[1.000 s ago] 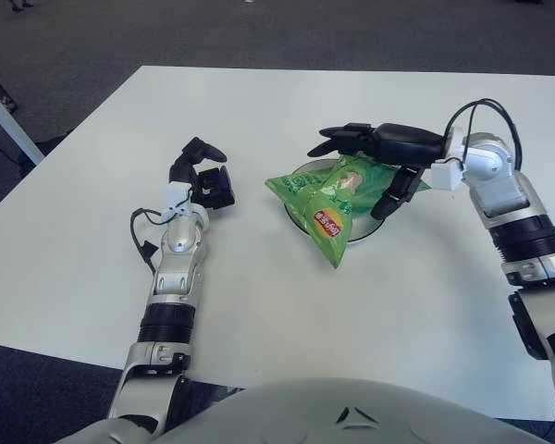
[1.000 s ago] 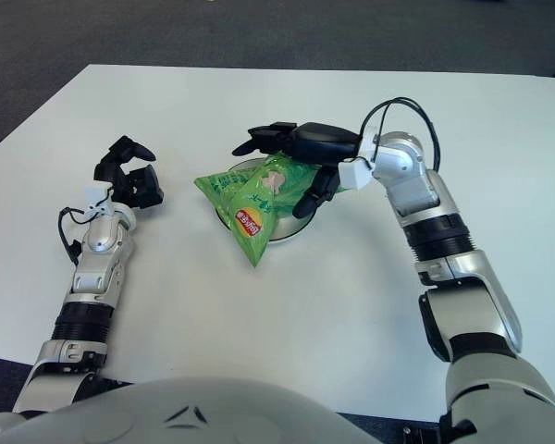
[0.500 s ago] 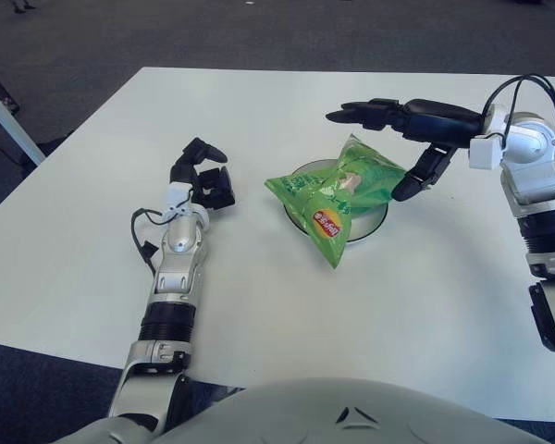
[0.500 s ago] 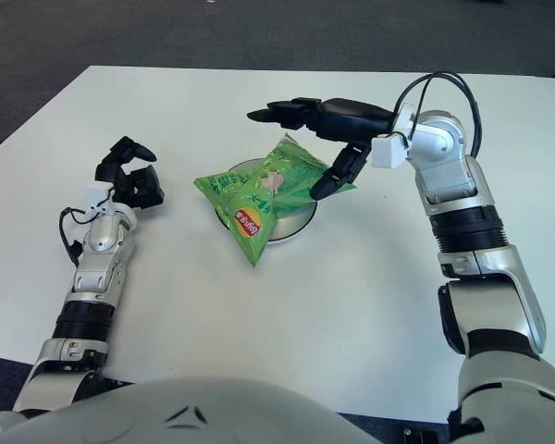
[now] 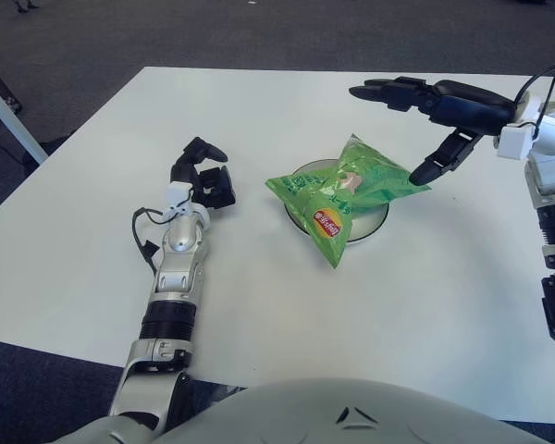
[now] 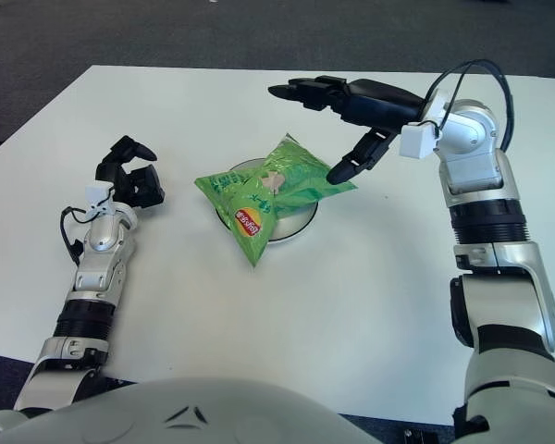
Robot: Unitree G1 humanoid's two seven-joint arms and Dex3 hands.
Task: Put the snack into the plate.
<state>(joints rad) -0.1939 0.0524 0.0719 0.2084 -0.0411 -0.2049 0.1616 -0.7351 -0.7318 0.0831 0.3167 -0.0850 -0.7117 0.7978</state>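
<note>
Green snack bag (image 5: 338,190) is being carried by the plate (image 5: 374,220), its near corner overhanging onto the counter (image 5: 351,314). Right hand (image 5: 432,116), fingers spread wide and empty, is being held above; any retreat should be kept high. Left hand (image 5: 202,180) is being left idle, curled on nothing.

A white table (image 5: 259,314) fills most of the frame, its far edge running across the top and its left edge slanting down toward the lower left, with dark carpet (image 5: 92,37) beyond both. Near the middle of the frame, slightly right of centre, a round plate (image 5: 365,225) sits directly on the tabletop. A green snack bag (image 5: 338,190) lies across the plate, and its lower corner hangs past the plate's near rim toward the bottom of the frame. In the left half of the frame the robot's left forearm (image 5: 171,287) stretches over the table surface.
</note>
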